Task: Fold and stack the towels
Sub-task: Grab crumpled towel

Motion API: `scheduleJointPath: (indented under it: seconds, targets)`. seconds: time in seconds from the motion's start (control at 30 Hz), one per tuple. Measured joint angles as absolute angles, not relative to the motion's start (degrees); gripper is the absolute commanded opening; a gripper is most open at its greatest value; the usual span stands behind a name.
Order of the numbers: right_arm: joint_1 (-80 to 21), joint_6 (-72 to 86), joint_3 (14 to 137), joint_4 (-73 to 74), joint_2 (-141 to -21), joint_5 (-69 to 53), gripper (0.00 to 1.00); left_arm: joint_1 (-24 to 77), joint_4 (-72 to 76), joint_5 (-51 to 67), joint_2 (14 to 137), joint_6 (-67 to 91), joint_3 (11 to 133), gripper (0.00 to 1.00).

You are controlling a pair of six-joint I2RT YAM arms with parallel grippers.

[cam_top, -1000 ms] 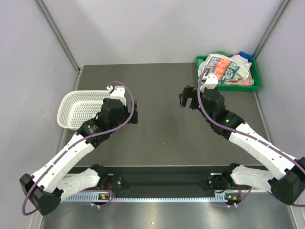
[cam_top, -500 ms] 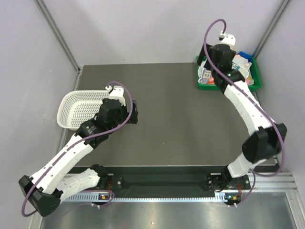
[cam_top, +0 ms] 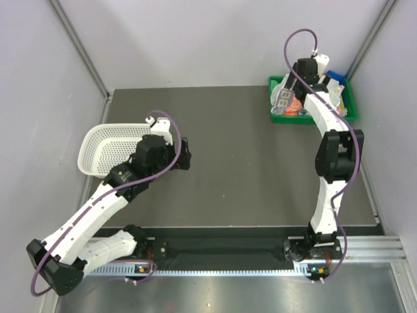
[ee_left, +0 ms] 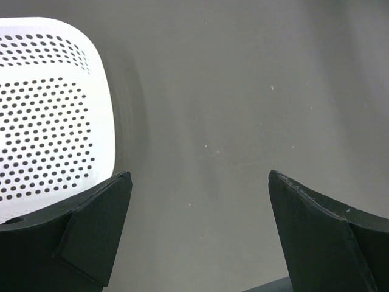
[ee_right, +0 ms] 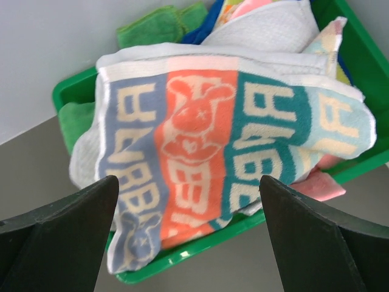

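Towel [ee_right: 200, 140] | striped, large letters, B's legible | in green tray [ee_right: 182, 258]

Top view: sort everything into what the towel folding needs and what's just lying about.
For the job: the towels heaped in the far right corner, lettered towel on top; right hand open above them.
Lying about: green tray holding them; white basket near the open left hand.
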State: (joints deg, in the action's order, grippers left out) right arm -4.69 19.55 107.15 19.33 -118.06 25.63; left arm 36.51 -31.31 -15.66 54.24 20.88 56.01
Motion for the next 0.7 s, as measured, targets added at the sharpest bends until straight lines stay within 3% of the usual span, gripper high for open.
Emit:
scheduleJointPath:
  seconds: [0.33,0.57,0.7]
  targets:
    - [-0.97,19.49,108.71,16.69,-122.37,28.75,0.91,36.36,-31.33,-14.59,55.7,20.86,56.05,0.99]
    - [1.74,19.03,107.59,13.56,-123.46,27.14,0.69,35.59,-31.38,-14.39,56.95,20.86,56.05,0.99]
    - [2.31,18.81,106.89,12.4,-123.46,25.76,0.47,35.03,-31.38,-14.37,57.56,20.86,56.05,0.99]
